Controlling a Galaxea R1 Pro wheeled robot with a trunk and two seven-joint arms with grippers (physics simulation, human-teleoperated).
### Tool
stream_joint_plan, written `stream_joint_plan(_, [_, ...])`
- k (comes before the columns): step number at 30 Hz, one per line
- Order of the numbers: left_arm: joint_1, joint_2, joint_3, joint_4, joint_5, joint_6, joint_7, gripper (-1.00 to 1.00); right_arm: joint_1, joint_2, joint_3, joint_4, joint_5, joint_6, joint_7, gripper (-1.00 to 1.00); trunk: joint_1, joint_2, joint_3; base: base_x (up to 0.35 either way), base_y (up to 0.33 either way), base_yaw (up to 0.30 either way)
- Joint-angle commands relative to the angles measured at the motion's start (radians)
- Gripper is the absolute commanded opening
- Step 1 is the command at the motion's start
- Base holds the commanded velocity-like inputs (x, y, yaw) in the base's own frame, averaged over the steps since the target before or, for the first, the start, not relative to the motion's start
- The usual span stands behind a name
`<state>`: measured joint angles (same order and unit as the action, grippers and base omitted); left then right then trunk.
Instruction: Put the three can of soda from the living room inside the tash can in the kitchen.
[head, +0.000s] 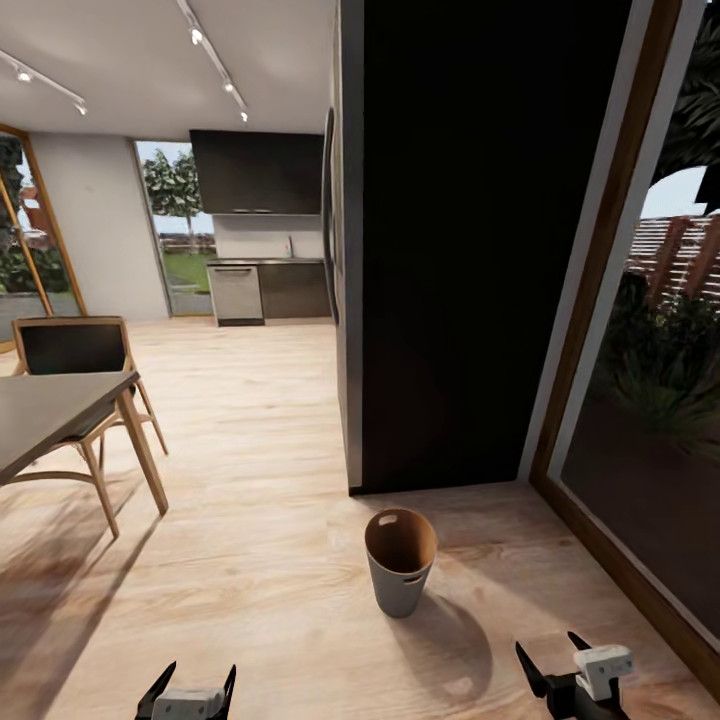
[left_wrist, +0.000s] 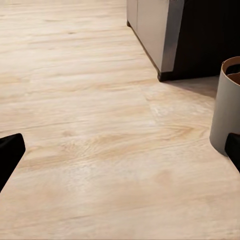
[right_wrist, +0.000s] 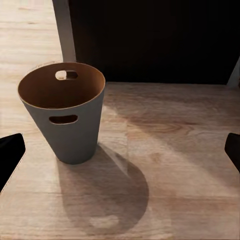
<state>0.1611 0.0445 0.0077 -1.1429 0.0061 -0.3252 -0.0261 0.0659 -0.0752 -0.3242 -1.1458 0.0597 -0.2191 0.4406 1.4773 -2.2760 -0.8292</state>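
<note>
At the far left a wooden chair (head: 70, 350) is tucked behind a grey dining table (head: 45, 415) on the pale plank floor (head: 260, 400), and farther back the kitchen (head: 265, 290) shows its dark cabinets and steel dishwasher front (head: 236, 293). Low in the head view the left gripper (head: 190, 683) hangs with its jaws spread and nothing between them. Right of it the tash can (head: 399, 565) stands upright on the floor, just in front of the corner of a tall dark cabinet (head: 470, 240), its brown inside apparently empty. The right gripper (head: 553, 655) is likewise spread and empty, near the bin. No can of soda is held, so this looks like a can-less stage beside the bin; the next move probably calls for turning the base away and driving to the living room to fetch one.
</note>
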Motion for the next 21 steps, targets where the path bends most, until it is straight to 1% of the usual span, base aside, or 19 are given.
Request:
stream_joint_plan(1, [0.000,0.000,0.000,0.000,0.000,0.000,0.000,1.00,0.000,0.000,0.005,-0.013,0.000,0.020,0.000,1.00,0.000,0.000,0.000,0.323,0.000,0.000])
stream_joint_plan(3, [0.000,0.000,0.000,0.000,0.000,0.000,0.000,1.00,0.000,-0.001,0.015,-0.047,0.000,0.082,0.000,1.00,0.000,0.000,0.000,0.323,0.000,0.000])
stream_joint_plan(4, [0.000,0.000,0.000,0.000,0.000,0.000,0.000,1.00,0.000,-0.001,0.026,-0.091,0.000,0.170,0.000,1.00,0.000,0.000,0.000,0.323,0.000,0.000])
stream_joint_plan(7, [0.000,0.000,0.000,0.000,0.000,0.000,0.000,1.00,-0.001,-0.001,0.051,-0.173,-0.001,0.319,0.000,1.00,0.000,0.000,0.000,0.322,0.000,0.000])
stream_joint_plan(11, [0.000,0.000,0.000,0.000,0.000,0.000,0.000,1.00,-0.004,-0.002,0.099,-0.291,-0.001,0.524,0.000,1.00,0.000,0.000,0.000,0.322,0.000,0.000])
stream_joint_plan(12, [0.000,0.000,0.000,0.000,0.000,0.000,0.000,1.00,-0.005,-0.003,0.110,-0.319,-0.001,0.580,0.000,1.00,0.000,0.000,0.000,0.322,0.000,0.000])
stream_joint_plan(13, [0.000,0.000,0.000,0.000,0.000,0.000,0.000,1.00,-0.010,-0.005,0.131,-0.362,-0.001,0.691,0.001,1.00,0.000,0.000,0.000,0.322,0.000,0.000])
stream_joint_plan(14, [0.000,0.000,0.000,0.000,0.000,0.000,0.000,1.00,-0.010,-0.005,0.131,-0.362,-0.001,0.691,0.001,1.00,0.000,0.000,0.000,0.322,0.000,0.000])
stream_joint_plan(15, [0.000,0.000,0.000,0.000,0.001,0.000,0.000,1.00,-0.024,-0.008,0.149,-0.389,-0.001,0.791,0.001,1.00,0.000,0.000,0.000,0.322,0.000,0.000])
stream_joint_plan(17, [0.000,0.000,0.000,0.000,0.001,0.000,0.000,1.00,-0.057,-0.010,0.162,-0.406,-0.001,0.876,0.001,1.00,0.000,0.000,0.000,0.322,0.000,0.000])
stream_joint_plan(19, [0.000,0.001,0.000,0.001,0.001,0.000,-0.001,1.00,-0.143,-0.014,0.175,-0.424,-0.001,1.035,0.001,1.00,0.000,0.000,0.000,0.318,0.000,0.000])
stream_joint_plan(21, [0.000,0.001,0.000,0.000,0.001,0.000,-0.001,1.00,-0.183,-0.016,0.179,-0.428,-0.002,1.127,0.000,1.00,0.000,0.000,0.000,0.294,0.000,0.000])
